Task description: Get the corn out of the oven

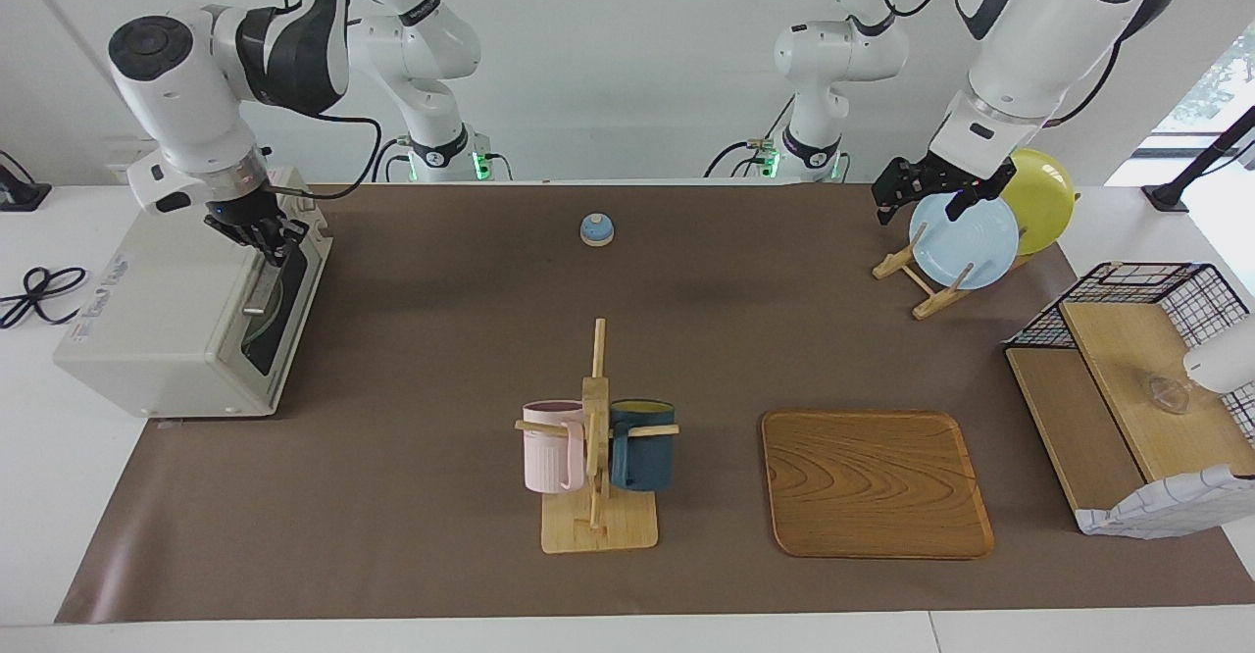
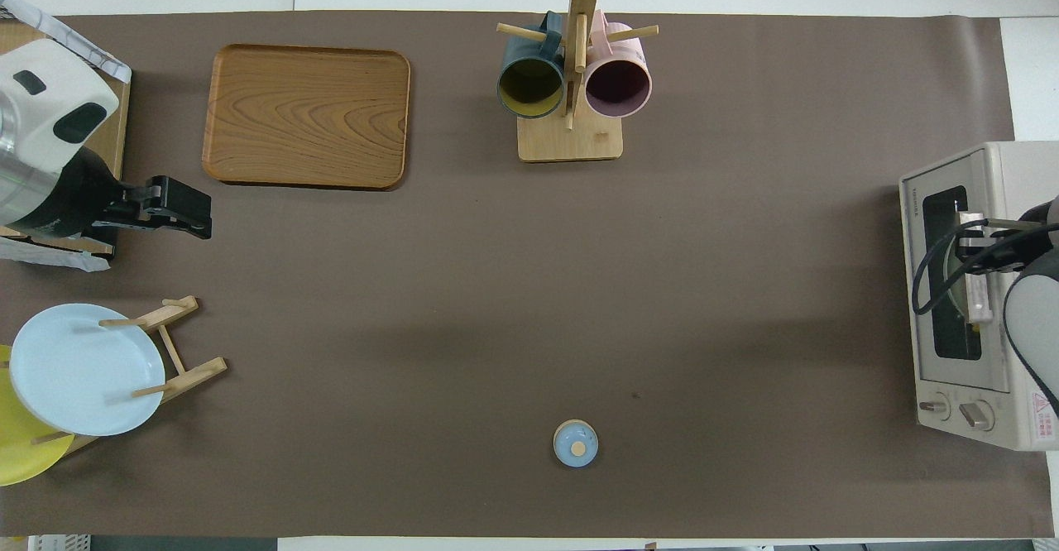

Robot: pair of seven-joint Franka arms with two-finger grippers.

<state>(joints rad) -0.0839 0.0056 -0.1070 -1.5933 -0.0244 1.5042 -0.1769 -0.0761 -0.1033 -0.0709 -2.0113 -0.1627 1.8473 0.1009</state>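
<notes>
Right end effector shut and empty at toaster oven door handle; left arm waiting.
Facing view: right end effector (image 1: 263, 241) is shut and empty by the handle (image 1: 263, 285) of the toaster oven (image 1: 167, 325) at the right arm's end of the worktop; door closed, corn not discernible. Overhead view: left end effector (image 2: 194, 218) released, over the mat near the wooden tray (image 2: 306, 117).

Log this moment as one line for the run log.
right gripper: shut and empty, by metal bar handle | boxy off-white toaster oven: door closed | left gripper: open, over mat near wooden tray
</notes>
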